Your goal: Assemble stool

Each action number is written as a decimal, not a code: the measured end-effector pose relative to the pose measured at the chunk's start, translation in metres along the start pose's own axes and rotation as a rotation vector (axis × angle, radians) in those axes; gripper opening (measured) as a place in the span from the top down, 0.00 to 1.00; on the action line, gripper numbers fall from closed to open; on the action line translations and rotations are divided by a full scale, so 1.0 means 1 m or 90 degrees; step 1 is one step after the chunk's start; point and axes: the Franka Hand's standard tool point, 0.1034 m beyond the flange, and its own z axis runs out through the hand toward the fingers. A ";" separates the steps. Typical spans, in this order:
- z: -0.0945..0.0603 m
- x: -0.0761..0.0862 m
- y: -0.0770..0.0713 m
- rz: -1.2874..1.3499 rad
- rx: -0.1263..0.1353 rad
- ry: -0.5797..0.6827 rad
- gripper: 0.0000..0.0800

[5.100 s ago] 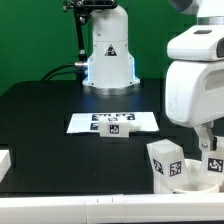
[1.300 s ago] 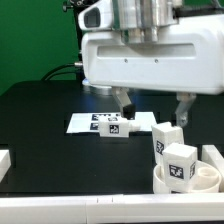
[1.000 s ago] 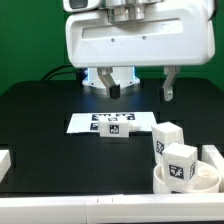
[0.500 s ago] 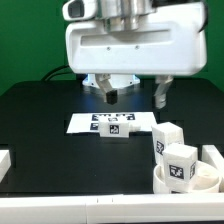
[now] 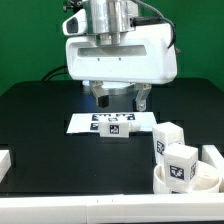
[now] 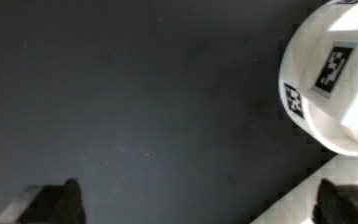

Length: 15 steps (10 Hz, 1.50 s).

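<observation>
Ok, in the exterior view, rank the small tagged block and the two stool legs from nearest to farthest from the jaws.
1. Small tagged block, on the marker board, just camera-side of the open jaws.
2. Rear leg, toward the exterior view's right.
3. Front leg, rising from the seat disc, nearest the camera.

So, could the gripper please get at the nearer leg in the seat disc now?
Probably yes: the gripper is open and empty, and the nearer leg stands uncovered, though another leg crowds it.
</observation>
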 end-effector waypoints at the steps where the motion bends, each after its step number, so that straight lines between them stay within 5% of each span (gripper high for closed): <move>1: 0.001 -0.001 0.002 0.018 0.000 -0.002 0.19; 5: 0.023 -0.048 0.060 0.194 -0.004 0.018 0.19; 9: 0.025 -0.050 0.058 0.202 -0.009 -0.005 0.19; 12: 0.040 -0.074 0.107 0.360 -0.016 -0.043 0.19; 15: 0.045 -0.077 0.112 0.359 -0.023 -0.032 0.19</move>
